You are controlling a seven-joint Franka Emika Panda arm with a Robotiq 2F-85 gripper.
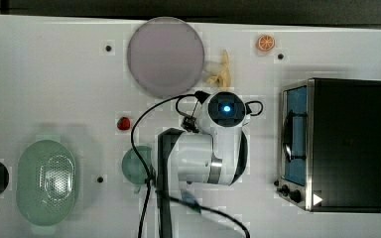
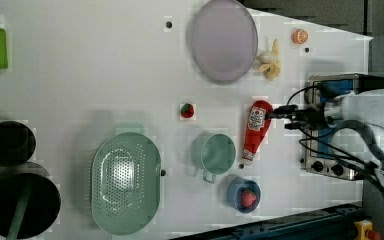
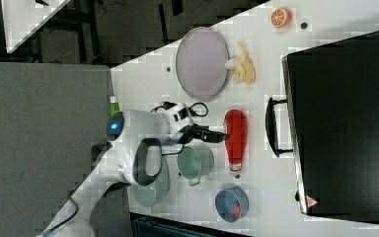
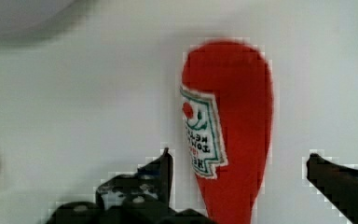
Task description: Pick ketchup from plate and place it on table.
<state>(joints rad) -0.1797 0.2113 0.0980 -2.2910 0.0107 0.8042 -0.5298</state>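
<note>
White worktop (image 2: 80, 75) carries everything. Reading the left view's left to right: a green perforated bowl (image 2: 125, 183), a strawberry (image 2: 187, 110), a green cup (image 2: 214, 154), the lilac plate (image 2: 223, 40) standing bare, then the ketchup (image 2: 256, 131) lying flat on the worktop well below the plate, and the claw (image 4: 237, 175) spread wide astride it, fingers apart from it.

I've got the top view straight overhead, wide on the table (image 1: 54, 74). Left view and right view look down steeply from opposite sides, farther back; both share the plate (image 2: 223, 40) and ketchup (image 3: 235, 136). Wrist view sits close above the ketchup.
</note>
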